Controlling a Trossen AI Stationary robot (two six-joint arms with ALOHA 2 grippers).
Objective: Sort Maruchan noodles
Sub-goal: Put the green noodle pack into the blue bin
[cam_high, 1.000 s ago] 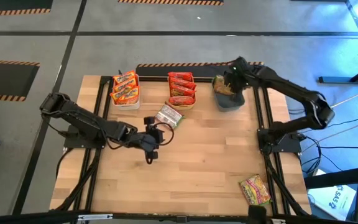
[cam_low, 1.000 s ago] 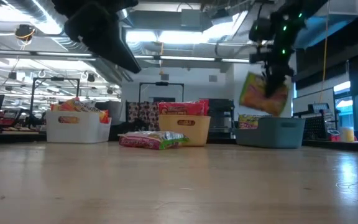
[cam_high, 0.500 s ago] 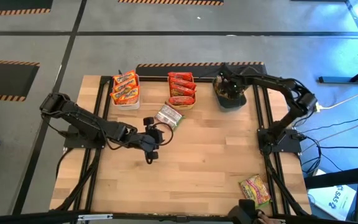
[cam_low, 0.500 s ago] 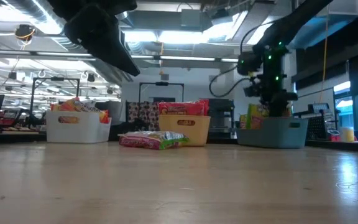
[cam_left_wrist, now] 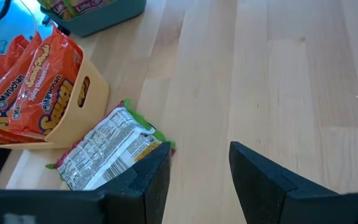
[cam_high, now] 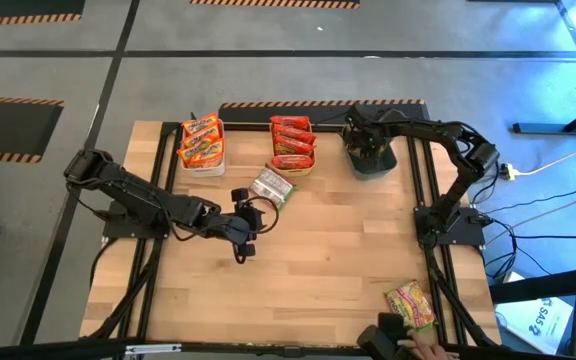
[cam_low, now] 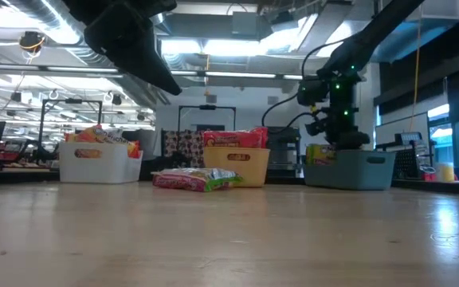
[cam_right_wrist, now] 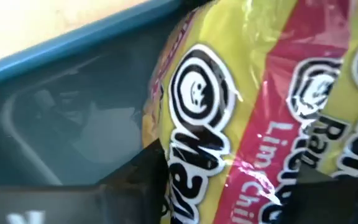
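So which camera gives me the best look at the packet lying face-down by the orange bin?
The left wrist view: the face-down packet lies in its left part, silvery printed back up, touching the orange bin. The high view shows it small; the low view shows it edge-on; the right wrist view misses it.

My right wrist camera looks straight down into the grey-blue bin, whose blue rim runs across ahead of my fingers with pale wood beyond it. A green-yellow noodle packet fills most of what I see — crinkly yellow plastic with a red band, a black-and-white round face logo and part of the words "Lime Chili". My two dark fingers frame its near edge, one on each side, the packet lying between them. The bin's bare inner wall and floor show beside the packet — smooth, with faint moulded marks.
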